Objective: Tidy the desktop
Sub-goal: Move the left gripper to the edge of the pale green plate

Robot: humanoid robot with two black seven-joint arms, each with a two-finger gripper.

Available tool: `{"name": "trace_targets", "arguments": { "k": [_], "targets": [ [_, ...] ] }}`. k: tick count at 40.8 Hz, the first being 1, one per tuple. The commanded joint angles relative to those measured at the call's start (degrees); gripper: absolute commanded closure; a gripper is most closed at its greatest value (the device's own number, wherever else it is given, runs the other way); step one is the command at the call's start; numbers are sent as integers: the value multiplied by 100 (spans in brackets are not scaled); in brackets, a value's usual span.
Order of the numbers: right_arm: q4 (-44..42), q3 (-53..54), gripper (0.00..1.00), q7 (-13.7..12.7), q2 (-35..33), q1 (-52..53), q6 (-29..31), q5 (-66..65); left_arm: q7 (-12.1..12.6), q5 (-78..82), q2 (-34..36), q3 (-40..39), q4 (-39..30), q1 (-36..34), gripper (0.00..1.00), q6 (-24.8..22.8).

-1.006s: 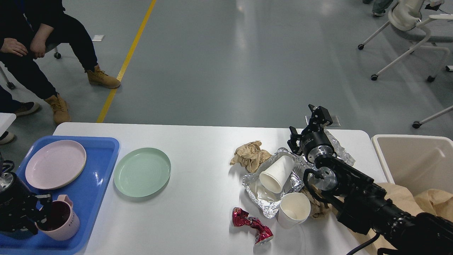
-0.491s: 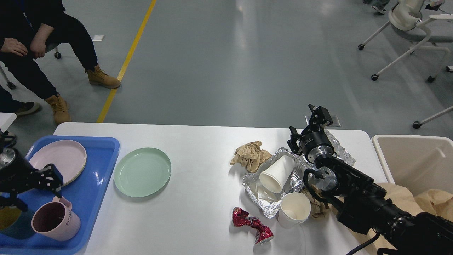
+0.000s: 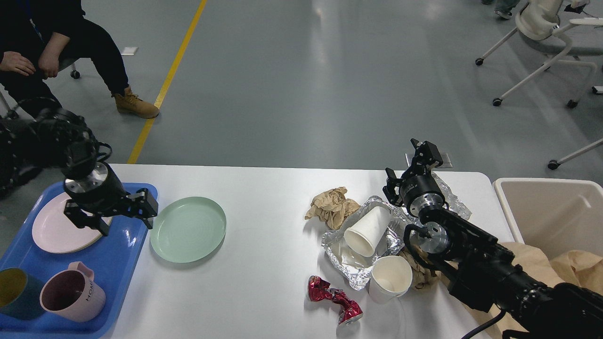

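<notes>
Left gripper (image 3: 123,217) is now hovering over the tray's (image 3: 123,268) far right corner, up from the near-left spot by the mug (image 3: 71,292) where it was a second ago; its jaws are spread wide, holding nothing. Mug is now sitting free on the tray beside a teal cup (image 3: 13,292). Pink plate (image 3: 59,226) is lying at the tray's far end, partly under the left arm. Right gripper (image 3: 409,165) is unchanged, hanging over the foil (image 3: 358,245) pile at the counter's (image 3: 264,254) far right; jaws are looking parted, empty.

Counter is white, matte, wide with rounded corners, filling the lower view. Green plate (image 3: 188,229) is sitting just right of the tray. One paper cup (image 3: 367,230) is lying tipped in the foil, another (image 3: 391,278) standing upright near it. Brown paper wad (image 3: 332,206) is lying left of the foil, red wrapper (image 3: 333,299) near the front. Bin (image 3: 546,212) is standing off the right edge.
</notes>
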Motion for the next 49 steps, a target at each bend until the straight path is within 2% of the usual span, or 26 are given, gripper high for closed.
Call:
{"name": "trace_targets", "arguments": {
  "k": [1, 7, 12, 13, 14, 16, 21, 40, 49],
  "targets": [
    [0, 0, 0, 0, 0, 0, 0, 0, 10, 0, -263, -180, 5, 369, 9, 756],
    [0, 0, 0, 0, 0, 0, 0, 0, 98, -9, -290, -407, 180, 633, 9, 1143],
    [0, 0, 0, 0, 0, 0, 0, 0, 554, 0, -246, -961, 435, 993, 9, 1170],
    [0, 0, 0, 0, 0, 0, 0, 0, 668, 0, -254, -1032, 470, 1046, 9, 1178],
    [0, 0, 0, 0, 0, 0, 0, 0, 905, 0, -246, -1137, 540, 1107, 9, 1196],
    [0, 0, 0, 0, 0, 0, 0, 0, 1117, -9, -237, -1243, 558, 1134, 9, 1205],
    [0, 0, 0, 0, 0, 0, 0, 0, 1408, -18, -184, -1681, 541, 1196, 9, 1179],
    [0, 0, 0, 0, 0, 0, 0, 0, 1417, -220, -140, -1973, 585, 1556, 9, 1205],
    [0, 0, 0, 0, 0, 0, 0, 0, 1417, -220, -140, -2087, 857, 1802, 10, 1275]
  ]
}}
